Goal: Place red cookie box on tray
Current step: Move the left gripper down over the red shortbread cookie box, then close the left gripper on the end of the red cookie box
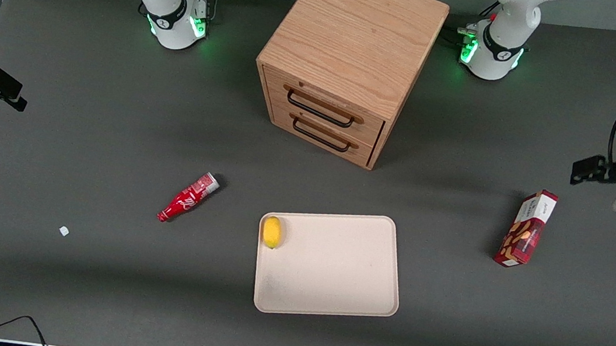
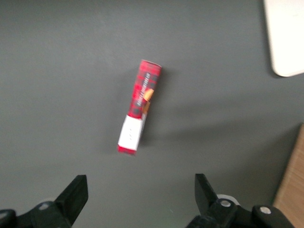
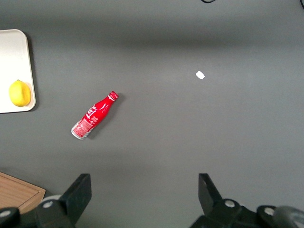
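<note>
The red cookie box [image 1: 527,229] lies on the grey table toward the working arm's end, apart from the tray [image 1: 341,283]. It is slim and dark red, with a white end panel and cookie pictures. The left arm's gripper [image 1: 586,169] hangs above the table, a little farther from the front camera than the box and not touching it. In the left wrist view the gripper [image 2: 141,183] is open and empty, with the box [image 2: 139,107] lying ahead of the fingertips and a corner of the tray [image 2: 285,42] showing. The cream-beige tray is nearer the front camera than the cabinet.
A yellow lemon [image 1: 272,231] sits on the tray near one corner. A wooden two-drawer cabinet [image 1: 346,54] stands mid-table. A red soda bottle [image 1: 188,197] and a small white scrap [image 1: 64,231] lie toward the parked arm's end.
</note>
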